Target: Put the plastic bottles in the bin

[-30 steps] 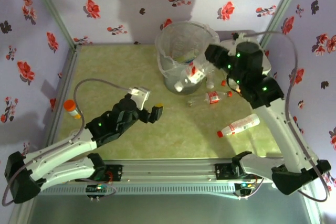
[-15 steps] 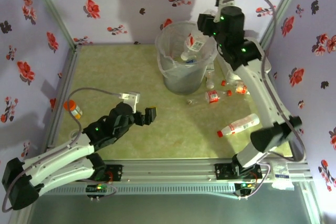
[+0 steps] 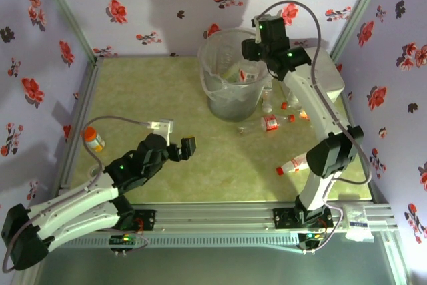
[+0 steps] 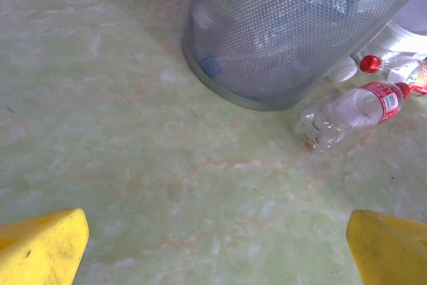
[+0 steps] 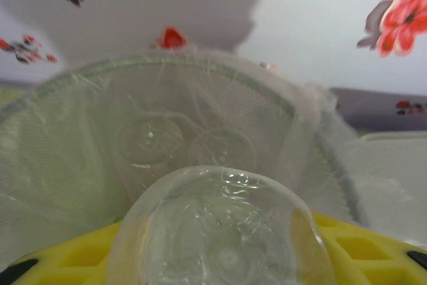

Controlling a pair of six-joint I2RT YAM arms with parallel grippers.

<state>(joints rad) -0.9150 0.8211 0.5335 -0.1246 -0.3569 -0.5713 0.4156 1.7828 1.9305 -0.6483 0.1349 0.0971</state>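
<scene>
This is a robot test cell in a lab, dressed to look homely. The walls (image 3: pixel 153 5) carry lilac wallpaper printed with red and dark flowers, yet they meet at bare metal posts (image 3: pixel 67 15), like a framed booth. The booth's floor is a green marbled tabletop (image 3: pixel 153 91). Along its near edge runs an aluminium rail (image 3: pixel 213 217), to which a left arm (image 3: pixel 80 201) and a right arm (image 3: pixel 320 111), white and black, are bolted, with grey cables (image 3: pixel 123 121) looping loose. A bag-lined bin (image 3: pixel 220 98) and scattered plastic bottles (image 3: pixel 301 161) are the household props.
</scene>
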